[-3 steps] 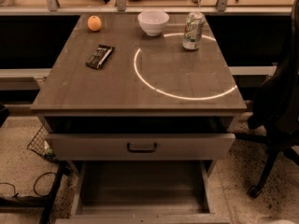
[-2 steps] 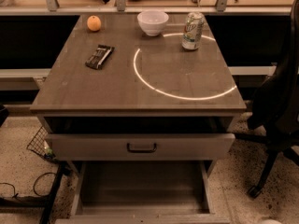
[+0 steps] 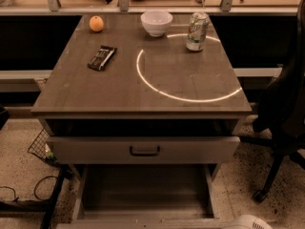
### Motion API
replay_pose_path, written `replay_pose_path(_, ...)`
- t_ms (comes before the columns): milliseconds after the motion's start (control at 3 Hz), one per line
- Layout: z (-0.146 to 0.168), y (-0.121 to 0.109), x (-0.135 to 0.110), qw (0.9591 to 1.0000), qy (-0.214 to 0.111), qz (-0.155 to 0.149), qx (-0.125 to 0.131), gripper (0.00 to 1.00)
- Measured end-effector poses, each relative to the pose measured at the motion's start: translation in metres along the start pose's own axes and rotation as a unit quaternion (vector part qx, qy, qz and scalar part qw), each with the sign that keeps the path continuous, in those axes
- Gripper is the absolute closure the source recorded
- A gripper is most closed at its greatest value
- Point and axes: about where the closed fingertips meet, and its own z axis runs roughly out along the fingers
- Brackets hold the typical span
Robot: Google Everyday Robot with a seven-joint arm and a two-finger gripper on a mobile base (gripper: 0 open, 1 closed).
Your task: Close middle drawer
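The middle drawer [image 3: 143,191] is pulled far out below the top drawer; its wide, shallow box is open and looks empty, and its front runs along the bottom edge of the view. The top drawer [image 3: 143,150], with a taller front and a small dark handle, stands a little way out under the cabinet top. The lowest drawer is hidden beneath. Only a white rounded part [image 3: 249,222] of my gripper shows at the bottom right edge next to the open drawer's front right corner.
On the cabinet top [image 3: 95,94] lie an orange [image 3: 96,23], a white bowl [image 3: 157,22], a green-and-white can [image 3: 197,31] and a dark snack bar [image 3: 102,57]. A black office chair [image 3: 286,113] stands to the right. A wire basket [image 3: 43,147] and cables sit on the floor at the left.
The drawers and the things on the cabinet have not moved. A white rounded part has come into view at the bottom right edge.
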Motion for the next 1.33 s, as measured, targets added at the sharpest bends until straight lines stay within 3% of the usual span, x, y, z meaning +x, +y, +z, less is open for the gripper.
replay_pose_path(667, 0.004, 0.0, -0.006, 0.9999, 0.003, -0.014, -0.003, 1.0)
replay_pose_path(1333, 0.054, 0.019, -0.034, 0.9956, 0.021, -0.073, -0.055, 1.0)
